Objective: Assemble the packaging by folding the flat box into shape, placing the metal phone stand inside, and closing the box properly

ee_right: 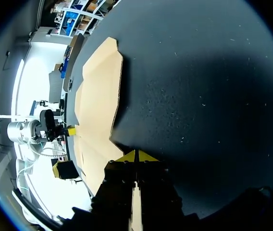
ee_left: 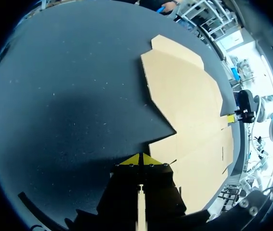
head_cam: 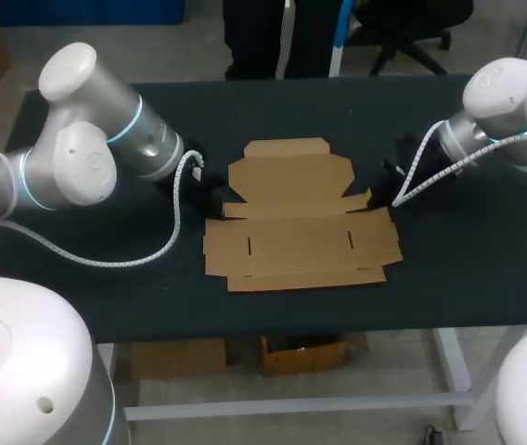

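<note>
- My left jaws sit low over the counter (head_cam: 458,278), right at the left edge of the flat box (head_cam: 296,232). Their yellow tips (ee_left: 131,161) are pressed together with nothing between them, so I hold nothing. If closed tips meet the card's edge head-on, they will probably shove the sheet sideways instead of getting under a flap.
- The box lies fully unfolded in the middle of the counter, between my two jaws, with no panel raised. It lies flush on the dark surface, so there is little for a tip to catch. Pressing down to dig under it could crease a panel away from its fold lines.
- If one side lifts well ahead of the other, I expect the sheet to pivot and skid, pulling its tabs and slots out of line.
- My right jaws sit at the box's right edge. Their tips (ee_right: 127,158) look closed and empty too, though my own wrist hides much there. The same sideways shove threatens here, and pushing from both sides at once could buckle the sheet upward in the middle.
- I see no metal phone stand anywhere, so reaching for it blind is a risk in itself.
</note>
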Robot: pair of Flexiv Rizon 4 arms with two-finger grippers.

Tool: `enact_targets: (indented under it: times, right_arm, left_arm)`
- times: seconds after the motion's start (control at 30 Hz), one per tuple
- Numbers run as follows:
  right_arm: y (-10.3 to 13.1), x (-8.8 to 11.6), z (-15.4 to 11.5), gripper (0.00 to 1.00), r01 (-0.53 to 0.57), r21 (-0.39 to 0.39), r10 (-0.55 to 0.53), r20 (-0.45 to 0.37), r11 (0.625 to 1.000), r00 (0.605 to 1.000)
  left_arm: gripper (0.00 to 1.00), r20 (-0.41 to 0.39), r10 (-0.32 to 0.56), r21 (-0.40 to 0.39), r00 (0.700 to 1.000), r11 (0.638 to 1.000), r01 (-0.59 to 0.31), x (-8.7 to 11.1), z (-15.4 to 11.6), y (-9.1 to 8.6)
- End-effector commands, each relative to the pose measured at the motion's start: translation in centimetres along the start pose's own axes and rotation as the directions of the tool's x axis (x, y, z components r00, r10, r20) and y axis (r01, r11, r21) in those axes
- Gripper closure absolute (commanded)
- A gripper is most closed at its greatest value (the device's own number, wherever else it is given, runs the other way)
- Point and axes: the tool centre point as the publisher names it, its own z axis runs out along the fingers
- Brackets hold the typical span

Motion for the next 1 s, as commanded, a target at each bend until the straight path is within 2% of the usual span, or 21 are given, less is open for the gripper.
enact_targets:
  times: [0.03,1.0]
  right_arm:
    - [-0.5,-0.1,0.3,1.0,0.004,-0.006,-0.004,-0.004,1.0,1.0]
    - [-0.3,0.6,0.5,1.0,0.015,-0.006,-0.015,-0.004,1.0,1.0]
  left_arm:
    - [1.0,0.0,0.002,-0.001,1.0,1.0,-0.002,0.0,0.4,0.0]
    - [1.0,-0.031,0.03,0.02,0.999,0.999,-0.029,1.2,-0.2,-0.4]
